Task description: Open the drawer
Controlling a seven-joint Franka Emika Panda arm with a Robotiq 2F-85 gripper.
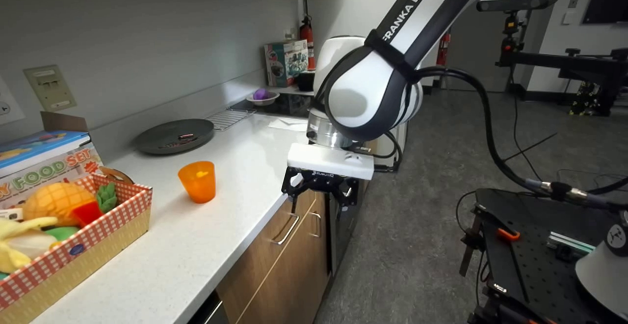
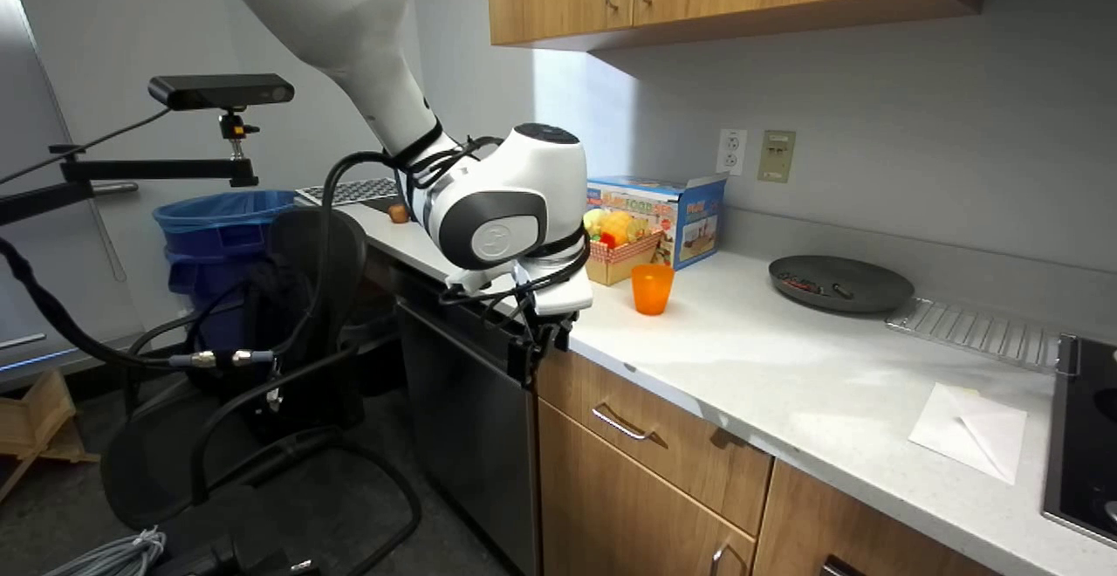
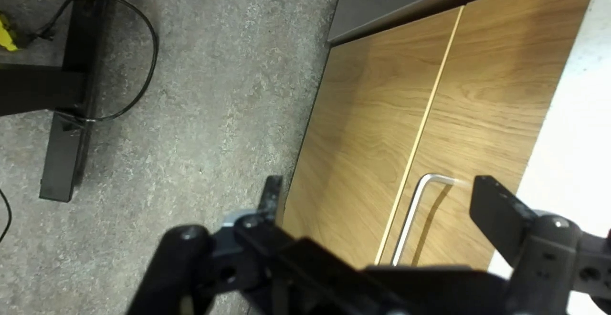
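Spread jaws seem clear of the closed drawer.

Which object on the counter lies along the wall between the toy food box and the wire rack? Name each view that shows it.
A round dark pan lies between the toy food box and the wire rack in both exterior views.

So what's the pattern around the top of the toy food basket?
Red and white checks; the basket shows best in an exterior view.

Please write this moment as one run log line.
black two-finger claw: open | wide brown wood-grain drawer: closed | silver bar handle: ungripped
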